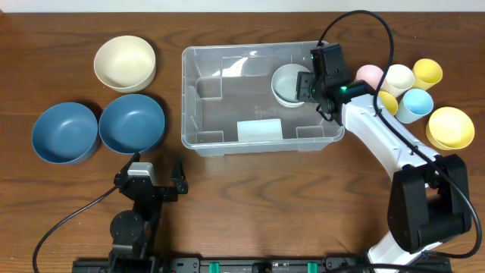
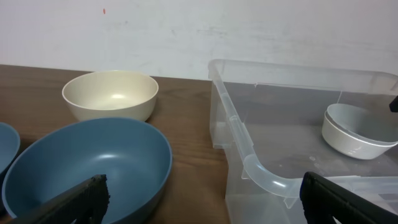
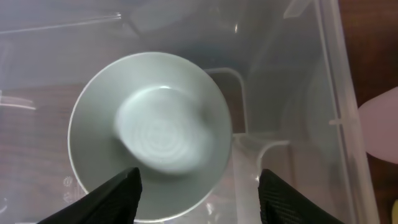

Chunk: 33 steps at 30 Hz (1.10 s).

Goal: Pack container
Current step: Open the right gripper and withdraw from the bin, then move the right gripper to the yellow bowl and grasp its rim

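Observation:
The clear plastic container (image 1: 198, 114) sits mid-table with a pale label (image 1: 259, 130) inside; it also shows in the left wrist view (image 2: 249, 155). A pale grey bowl (image 1: 286, 85) lies in its back right corner, also seen in the right wrist view (image 3: 149, 130) and the left wrist view (image 2: 354, 132). My right gripper (image 1: 311, 86) hovers open just above that bowl (image 3: 199, 199), its fingers spread either side of the bowl's near rim, holding nothing. My left gripper (image 1: 148, 182) is open and empty at the front left, held well above the table (image 2: 199, 199).
Two blue bowls (image 1: 132, 123) (image 1: 65, 133) and a cream bowl (image 1: 125, 63) stand left of the container. Pink, cream, yellow and light blue cups (image 1: 417, 102) and stacked yellow bowls (image 1: 450, 127) stand to its right. The right arm's cable arcs over the container's right end.

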Motion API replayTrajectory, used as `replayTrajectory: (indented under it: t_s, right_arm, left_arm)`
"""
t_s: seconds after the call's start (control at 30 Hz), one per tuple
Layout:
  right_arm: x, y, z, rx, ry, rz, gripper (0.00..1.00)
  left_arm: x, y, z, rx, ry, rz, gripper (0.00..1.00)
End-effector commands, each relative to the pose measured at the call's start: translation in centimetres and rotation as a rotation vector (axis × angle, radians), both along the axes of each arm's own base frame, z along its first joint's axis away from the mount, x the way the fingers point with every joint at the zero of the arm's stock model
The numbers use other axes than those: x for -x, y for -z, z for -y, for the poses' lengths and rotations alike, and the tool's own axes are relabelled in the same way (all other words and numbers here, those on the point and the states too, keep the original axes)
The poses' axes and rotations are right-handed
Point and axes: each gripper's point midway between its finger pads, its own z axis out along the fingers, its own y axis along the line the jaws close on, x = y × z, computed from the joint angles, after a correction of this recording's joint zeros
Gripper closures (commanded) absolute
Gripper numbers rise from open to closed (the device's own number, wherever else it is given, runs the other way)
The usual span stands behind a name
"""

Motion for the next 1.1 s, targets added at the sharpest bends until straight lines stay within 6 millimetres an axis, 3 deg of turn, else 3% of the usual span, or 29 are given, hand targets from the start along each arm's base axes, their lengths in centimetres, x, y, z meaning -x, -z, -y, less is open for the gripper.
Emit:
replayTrajectory:
  t_s: [0.0, 0.17, 0.27, 0.33, 0.4, 0.53, 0.67, 0.83, 1.07]
  right_arm:
    - [-0.8, -2.2, -1.2, -0.019, -0.043, 0.022, 0.39]
    - [-0.2, -7.4, -2.4, -0.043, -0.092, 0.015, 0.35]
    - [1.0, -11.6, -2.3, -0.049, -0.090, 0.007, 0.23]
    - [2.2, -14.1, -1.4, -0.065, -0.045, -0.011, 0.14]
    - [3.5, -16.2, 0.2, -0.081, 0.009, -0.029, 0.12]
    - [6.5, -18.9, 5.2, -0.107, 0.163, -0.072, 0.10]
    - [9.8, -19.4, 11.6, -0.116, 0.355, -0.136, 0.08]
    - [14.0, -18.6, 19.9, -0.111, 0.619, -0.237, 0.08]
    - [17.7, -14.4, 28.5, -0.131, 0.923, -0.316, 0.09]
  left_arm:
    - [0.0, 1.7, -0.5, -0.021, -0.023, -0.049, 0.02]
    - [0.0, 1.7, -0.5, -0.021, -0.023, -0.049, 0.02]
    - [0.0, 1.7, -0.5, -0.021, -0.023, -0.048, 0.02]
    - [0.0, 1.7, -0.5, -0.021, -0.023, -0.049, 0.02]
    - [0.0, 1.7, -0.5, -0.021, -0.023, -0.049, 0.02]
    - [0.0, 1.7, -0.5, -0.021, -0.023, -0.049, 0.02]
    - [0.0, 1.7, -0.5, -0.021, -0.023, -0.049, 0.02]
    - [0.0, 1.7, -0.5, -0.021, -0.023, -0.049, 0.02]
    - [0.0, 1.7, -0.5, -0.021, -0.023, -0.049, 0.02]
